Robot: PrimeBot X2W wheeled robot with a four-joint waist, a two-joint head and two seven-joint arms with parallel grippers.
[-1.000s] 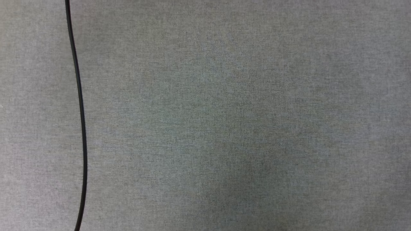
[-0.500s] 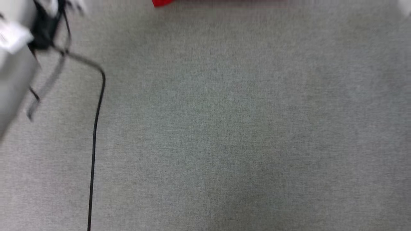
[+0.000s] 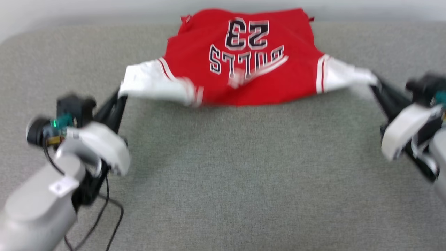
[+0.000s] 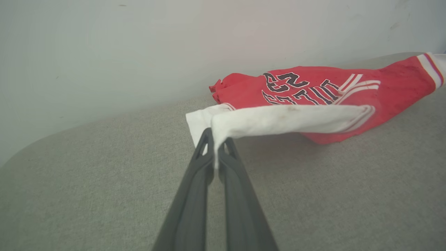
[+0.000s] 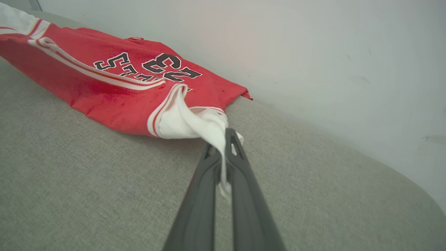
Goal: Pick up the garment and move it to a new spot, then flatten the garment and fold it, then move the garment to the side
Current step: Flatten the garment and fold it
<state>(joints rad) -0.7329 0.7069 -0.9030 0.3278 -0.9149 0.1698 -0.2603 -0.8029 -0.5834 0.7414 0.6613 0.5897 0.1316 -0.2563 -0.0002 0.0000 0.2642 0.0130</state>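
Garment (image 3: pixel 244 69) on the surface's (image 3: pixel 244 181) far side (wall (image 4: pixel 139 52) just behind)

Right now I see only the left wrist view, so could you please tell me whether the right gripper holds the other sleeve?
Observer: Yes, the right gripper is shut on the garment's other white sleeve.
Operator: Thanks; how do both arms stand?
Observer: In the head view the left gripper sits at the left and the right one at the right, sleeves held out sideways.
Operator: Anything near my left arm?
Observer: A black cable loops on the grey surface under the left forearm.
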